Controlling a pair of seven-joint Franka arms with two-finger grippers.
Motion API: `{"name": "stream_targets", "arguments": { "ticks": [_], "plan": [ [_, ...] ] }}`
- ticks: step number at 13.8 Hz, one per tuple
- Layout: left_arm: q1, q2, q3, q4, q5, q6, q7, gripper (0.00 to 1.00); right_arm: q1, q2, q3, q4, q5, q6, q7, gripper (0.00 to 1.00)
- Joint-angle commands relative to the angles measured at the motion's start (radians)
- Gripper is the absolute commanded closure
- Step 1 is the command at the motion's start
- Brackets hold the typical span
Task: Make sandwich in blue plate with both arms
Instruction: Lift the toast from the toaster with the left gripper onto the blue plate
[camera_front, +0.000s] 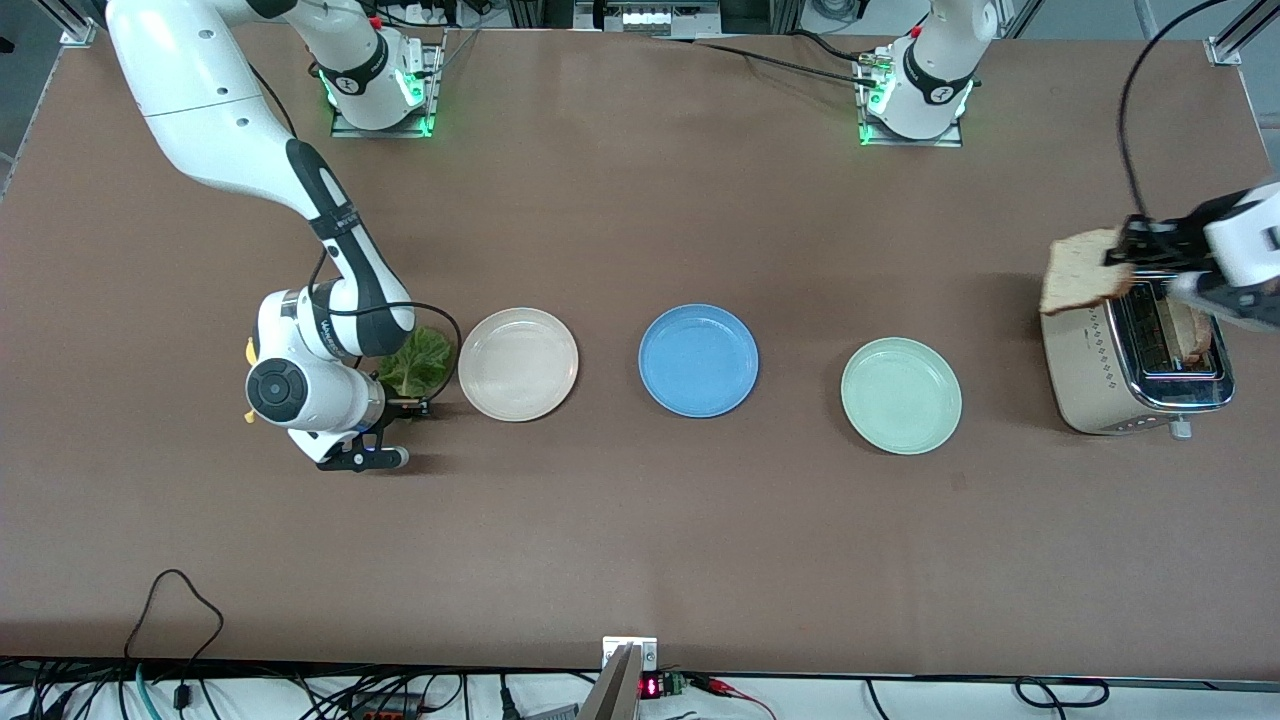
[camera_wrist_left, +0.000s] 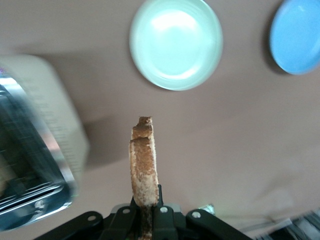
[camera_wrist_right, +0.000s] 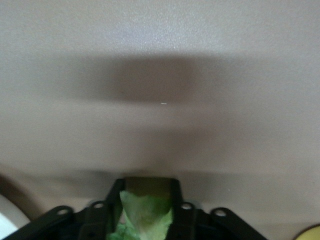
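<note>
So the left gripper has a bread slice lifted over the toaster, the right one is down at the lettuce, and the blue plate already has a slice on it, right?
Not quite: the blue plate is bare, as the front view shows. The rest holds: the left gripper holds a bread slice over the toaster, and the right gripper is down at the lettuce.

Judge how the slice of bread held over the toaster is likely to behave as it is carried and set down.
The bread slice stands straight out from the left gripper without sagging, so it is probably stiff. It looks thin and is held only by one edge, so likely light. Its chipped, crusty top edge suggests it may crumble under a hard squeeze.
</note>
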Motion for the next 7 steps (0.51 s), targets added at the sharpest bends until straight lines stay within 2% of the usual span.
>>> {"name": "stream_targets", "arguments": {
  "ticks": [1, 4, 7],
  "plan": [
    [-0.065, 0.074, -0.007, 0.031, -0.1, -0.058, -0.011, 0.99, 0.004, -0.036, 0.0, -0.013, -0.021, -0.029, 0.002, 0.87],
    [-0.109, 0.165, -0.013, 0.026, -0.334, -0.035, -0.023, 0.99, 0.004, -0.063, 0.0, -0.01, -0.021, -0.061, -0.055, 1.0],
    [-0.164, 0.221, -0.015, 0.016, -0.506, 0.034, -0.02, 1.0, 0.002, -0.111, 0.003, -0.006, -0.019, -0.115, -0.185, 1.0]
  ]
}}
